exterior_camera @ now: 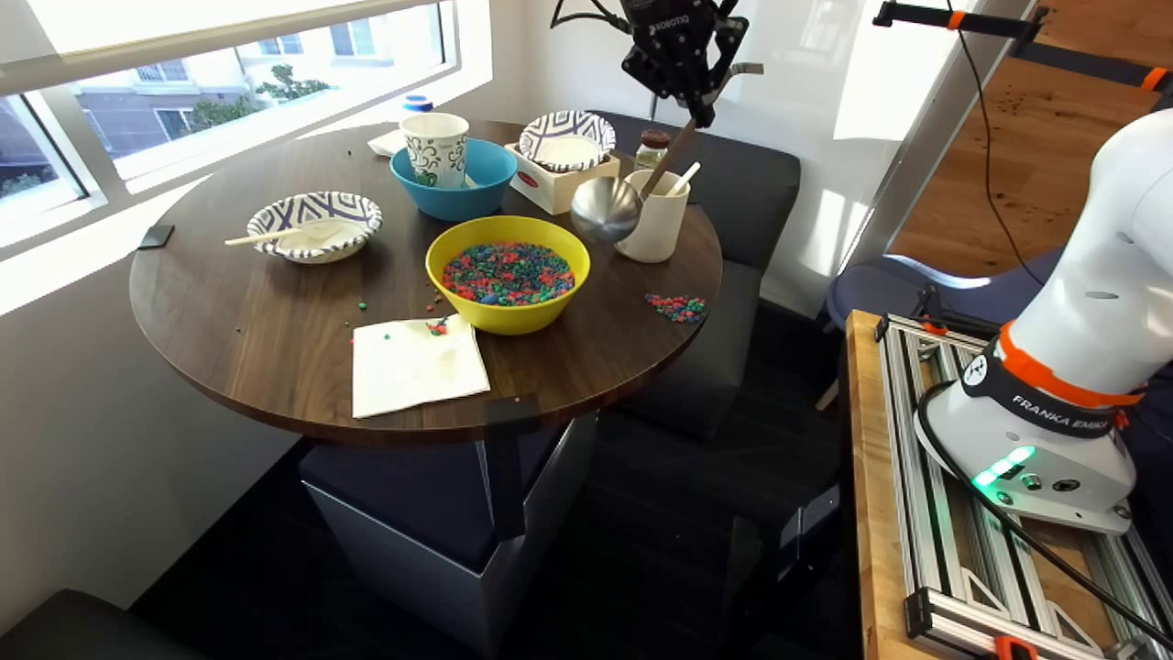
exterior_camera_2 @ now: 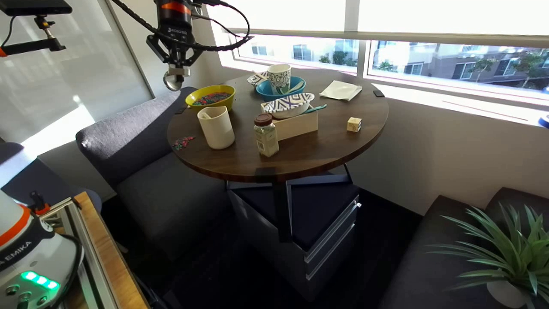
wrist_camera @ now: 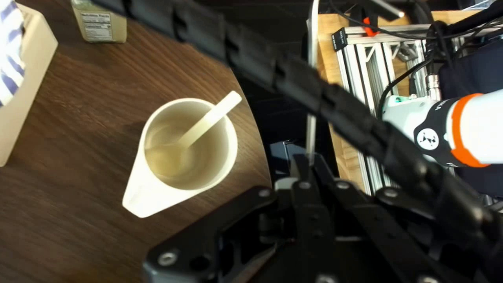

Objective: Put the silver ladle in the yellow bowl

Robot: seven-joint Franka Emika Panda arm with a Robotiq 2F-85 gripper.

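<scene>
The silver ladle (exterior_camera: 607,209) is held by its slim handle in my gripper (exterior_camera: 700,112), with its round scoop hanging low. In an exterior view the scoop shows in front of the white mug, right of the yellow bowl (exterior_camera: 509,318). The ladle (exterior_camera_2: 171,82) and gripper (exterior_camera_2: 179,74) also show in an exterior view, above and left of the bowl (exterior_camera_2: 228,102). The bowl holds many small coloured bits. In the wrist view the fingers (wrist_camera: 310,161) are closed on the ladle's handle (wrist_camera: 311,133); the scoop is out of view there, and I cannot make out the bowl.
The white mug (wrist_camera: 147,196) holding a pale spoon stands beside the bowl. Nearby are a teal-blue bowl (exterior_camera: 454,202) with a paper cup, a wooden box (exterior_camera_2: 300,125) with a striped bowl, and a jar (exterior_camera_2: 266,139). A napkin (exterior_camera: 417,367) and loose coloured bits (exterior_camera: 676,307) lie near the edge.
</scene>
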